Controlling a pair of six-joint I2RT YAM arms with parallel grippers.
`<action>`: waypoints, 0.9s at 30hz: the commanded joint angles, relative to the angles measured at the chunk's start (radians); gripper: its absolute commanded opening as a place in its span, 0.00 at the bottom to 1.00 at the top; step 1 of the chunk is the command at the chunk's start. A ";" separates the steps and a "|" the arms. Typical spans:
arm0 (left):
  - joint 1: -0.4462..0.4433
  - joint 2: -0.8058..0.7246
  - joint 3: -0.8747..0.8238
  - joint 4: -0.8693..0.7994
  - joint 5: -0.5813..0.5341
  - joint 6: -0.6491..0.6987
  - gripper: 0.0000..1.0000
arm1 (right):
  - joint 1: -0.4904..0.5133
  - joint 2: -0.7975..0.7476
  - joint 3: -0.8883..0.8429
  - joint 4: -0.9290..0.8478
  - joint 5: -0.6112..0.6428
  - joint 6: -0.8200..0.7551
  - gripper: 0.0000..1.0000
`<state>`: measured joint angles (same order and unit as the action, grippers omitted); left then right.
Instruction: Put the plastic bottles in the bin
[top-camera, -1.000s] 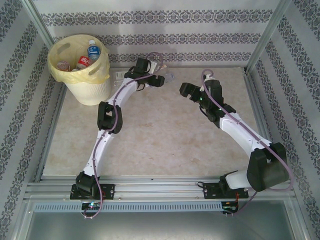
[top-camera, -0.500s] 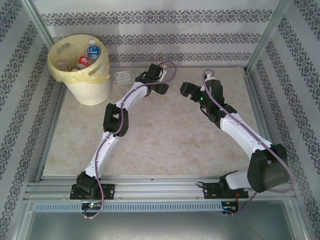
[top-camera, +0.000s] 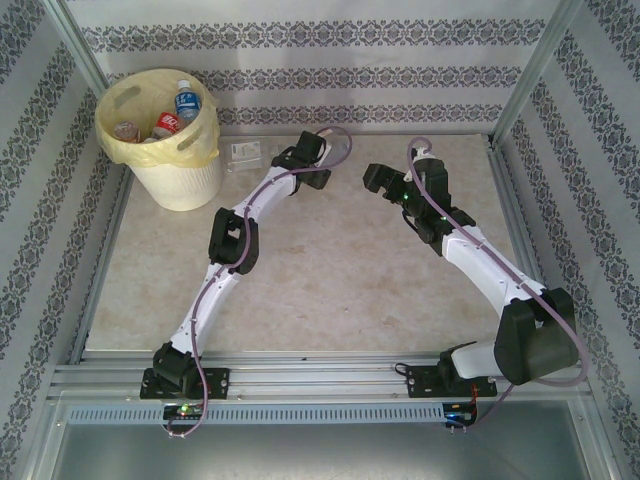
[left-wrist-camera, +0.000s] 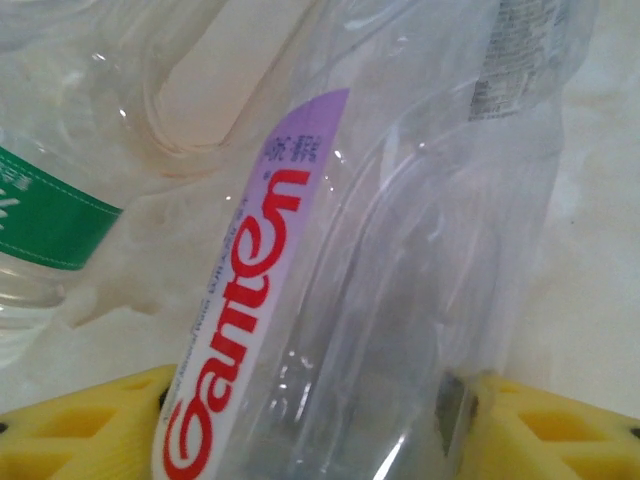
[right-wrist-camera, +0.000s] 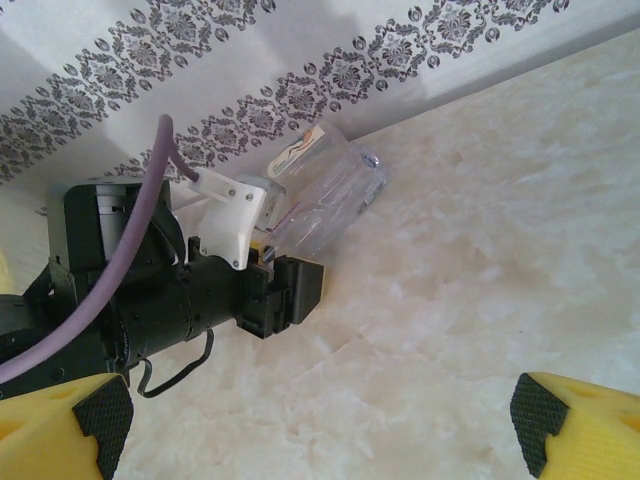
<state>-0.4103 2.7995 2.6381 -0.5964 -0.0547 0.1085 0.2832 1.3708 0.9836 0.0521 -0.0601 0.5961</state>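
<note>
Several bottles (top-camera: 170, 118) lie in the bin (top-camera: 185, 180) at the far left corner of the table (top-camera: 330, 270). Left gripper (left-wrist-camera: 320, 435) pinches a clear red-lettered bottle (left-wrist-camera: 330, 250) between its yellow fingers at the table's far middle; a green-labelled bottle (left-wrist-camera: 40, 220) lies just beside it. Right gripper (right-wrist-camera: 322, 410) hangs spread and empty nearby. Step in hand, by judgement: securing the grasp. Next move calls for a lift, then a leftward carry over the bin rim.
</note>
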 joint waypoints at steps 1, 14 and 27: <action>0.007 0.003 0.030 -0.014 -0.019 0.001 0.59 | -0.010 -0.013 0.002 -0.003 -0.001 -0.010 0.98; -0.025 -0.402 -0.493 0.154 0.076 -0.078 0.49 | -0.008 -0.072 -0.064 0.078 -0.030 -0.015 0.98; -0.025 -0.919 -0.998 0.287 0.126 -0.178 0.48 | 0.049 -0.091 -0.085 0.246 -0.226 -0.148 0.98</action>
<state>-0.4320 1.9690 1.6726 -0.3683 0.0563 -0.0311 0.3050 1.3025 0.9047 0.2070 -0.2005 0.5144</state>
